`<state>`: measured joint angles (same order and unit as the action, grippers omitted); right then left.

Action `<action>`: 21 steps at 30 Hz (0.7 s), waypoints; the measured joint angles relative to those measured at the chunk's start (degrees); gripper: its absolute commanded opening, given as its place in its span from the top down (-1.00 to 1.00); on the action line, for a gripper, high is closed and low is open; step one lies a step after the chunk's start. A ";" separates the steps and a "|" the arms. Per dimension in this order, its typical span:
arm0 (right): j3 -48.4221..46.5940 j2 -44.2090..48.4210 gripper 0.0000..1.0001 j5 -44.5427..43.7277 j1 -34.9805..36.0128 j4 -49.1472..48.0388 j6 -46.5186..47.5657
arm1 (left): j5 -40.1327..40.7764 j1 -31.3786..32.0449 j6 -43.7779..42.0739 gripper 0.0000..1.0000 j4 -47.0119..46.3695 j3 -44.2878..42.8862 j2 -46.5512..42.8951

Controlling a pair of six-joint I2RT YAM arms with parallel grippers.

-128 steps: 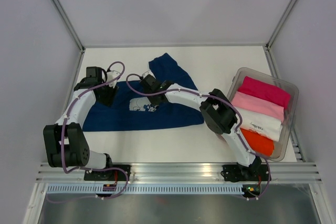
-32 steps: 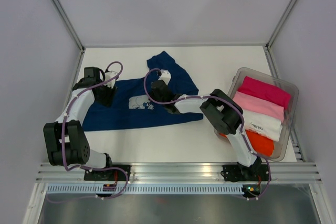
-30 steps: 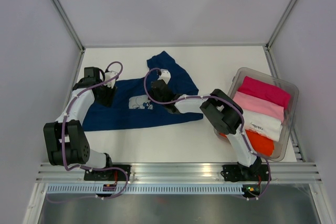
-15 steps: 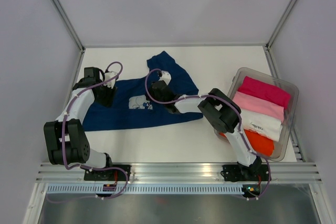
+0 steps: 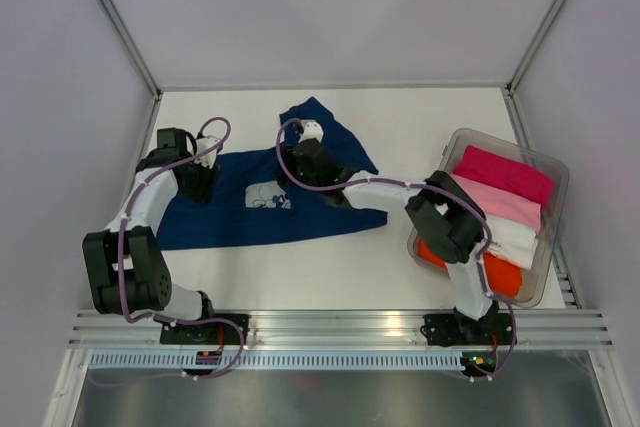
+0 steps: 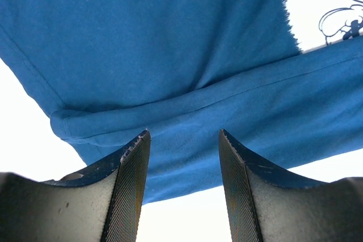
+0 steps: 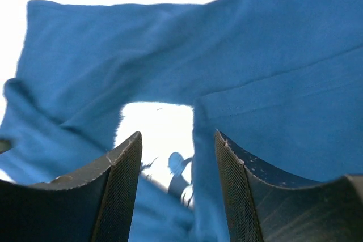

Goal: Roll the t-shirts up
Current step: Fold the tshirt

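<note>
Cloth covers much of the left and middle of the white desk: a navy tee lies spread flat, its long body running parallel to the near edge and a rumpled part reaching up toward the far edge near the middle. At the tee's left end, on the side toward the far left corner of the desk, the left claw sits low over the fabric. In the left wrist view the left claw has its two fingers apart, nothing pinched between them, and just beyond the tips a folded hem of the navy tee runs across, with bare desk at the corners. Right of that, the white print shows on the tee's middle. Just right of the print and toward the far edge, the right claw hangs over the rumpled part of the tee. In the right wrist view the right claw also stands with fingers apart and empty, the navy tee creased below it and the white print showing between the tips. Well apart from all this, at the right edge of the desk, a clear bin holds four rolled shirts side by side: a magenta tee farthest back, then a pale pink tee, a white tee and an orange-red tee nearest the near edge.
</note>
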<state>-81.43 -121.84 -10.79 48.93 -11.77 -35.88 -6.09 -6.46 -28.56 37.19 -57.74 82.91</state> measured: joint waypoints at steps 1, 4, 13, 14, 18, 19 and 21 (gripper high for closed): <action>0.70 2.56 -0.20 -0.22 -0.04 1.07 1.05 | 0.00 -0.22 0.00 -0.15 0.00 0.00 0.00; 3.54 10.99 0.23 -1.16 -0.20 4.09 2.80 | 0.00 -0.98 0.00 -0.15 -0.02 0.00 0.00; 27.28 30.23 0.59 -6.71 -5.86 13.73 -0.35 | 1.25 -11.98 -2.86 -0.18 -0.15 1.64 0.02; 28.46 30.16 0.64 -7.08 -6.27 15.69 -0.33 | 1.55 -13.38 -3.21 -0.17 -0.13 2.03 0.15; 31.39 30.18 0.70 -8.00 -5.95 19.89 -0.59 | 2.82 -18.95 -4.63 -0.17 -0.92 3.93 1.97; 32.11 30.18 0.70 -8.55 -5.84 20.48 -0.85 | 2.91 -20.13 -5.01 -0.17 -1.29 4.66 2.47; 33.62 30.18 0.70 -9.57 -5.70 21.31 -1.44 | 3.30 -22.03 -5.70 -0.17 -2.43 6.36 3.43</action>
<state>-47.81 -91.66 -20.36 43.22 9.54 -37.32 -2.79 -28.49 -34.26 34.76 -51.37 86.35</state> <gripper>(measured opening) 0.153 0.586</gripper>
